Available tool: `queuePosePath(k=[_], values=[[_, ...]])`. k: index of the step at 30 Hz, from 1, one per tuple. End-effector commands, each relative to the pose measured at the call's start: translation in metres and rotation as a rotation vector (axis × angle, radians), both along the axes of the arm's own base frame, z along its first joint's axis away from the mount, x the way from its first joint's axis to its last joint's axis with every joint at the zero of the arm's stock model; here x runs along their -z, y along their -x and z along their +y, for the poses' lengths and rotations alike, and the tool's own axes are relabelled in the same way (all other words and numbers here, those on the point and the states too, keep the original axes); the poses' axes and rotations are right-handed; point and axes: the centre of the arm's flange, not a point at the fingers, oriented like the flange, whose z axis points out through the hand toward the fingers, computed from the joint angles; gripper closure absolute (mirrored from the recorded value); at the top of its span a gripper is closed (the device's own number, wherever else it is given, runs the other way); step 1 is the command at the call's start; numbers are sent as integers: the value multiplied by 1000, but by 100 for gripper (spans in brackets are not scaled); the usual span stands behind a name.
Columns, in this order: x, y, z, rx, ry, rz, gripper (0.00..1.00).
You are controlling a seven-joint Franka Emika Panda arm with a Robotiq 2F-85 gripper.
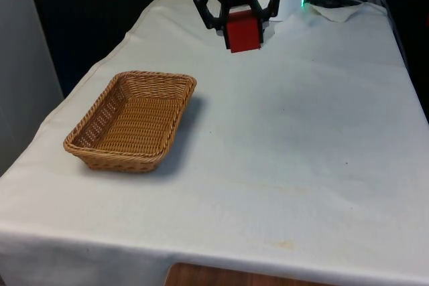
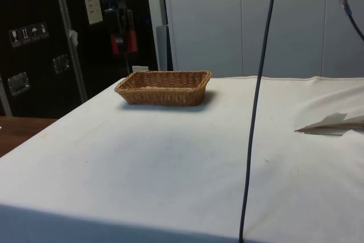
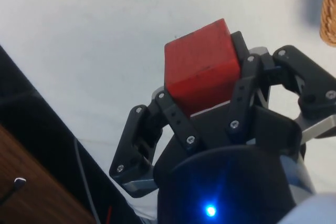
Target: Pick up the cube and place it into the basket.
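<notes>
Red cube (image 1: 242, 32) aloft, clamped in claw (image 1: 238, 23); wicker basket (image 1: 100, 143) empty on cloth.

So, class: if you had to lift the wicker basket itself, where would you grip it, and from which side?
Probably from above, pinching one long wall of the basket at its rim. The basket lies open and flat on the cloth, and its thin, outward-sloping walls fit between two fingers; the whole body looks too wide to span. The gripper is holding the red cube.

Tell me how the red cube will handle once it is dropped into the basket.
The red cube looks rigid, likely wooden: the hand clamps it without denting. Its flat faces suggest it will settle, not roll. The basket seems light and woven, so it may shift slightly.
</notes>
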Motion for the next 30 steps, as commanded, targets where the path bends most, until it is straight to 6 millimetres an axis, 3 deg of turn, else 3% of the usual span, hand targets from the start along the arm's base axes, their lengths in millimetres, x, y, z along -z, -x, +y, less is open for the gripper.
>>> queuePosePath(k=[1,30], values=[[2,-1,-3,12,-2,-2,98],[15,-5,-29,142,100,-27,98]])
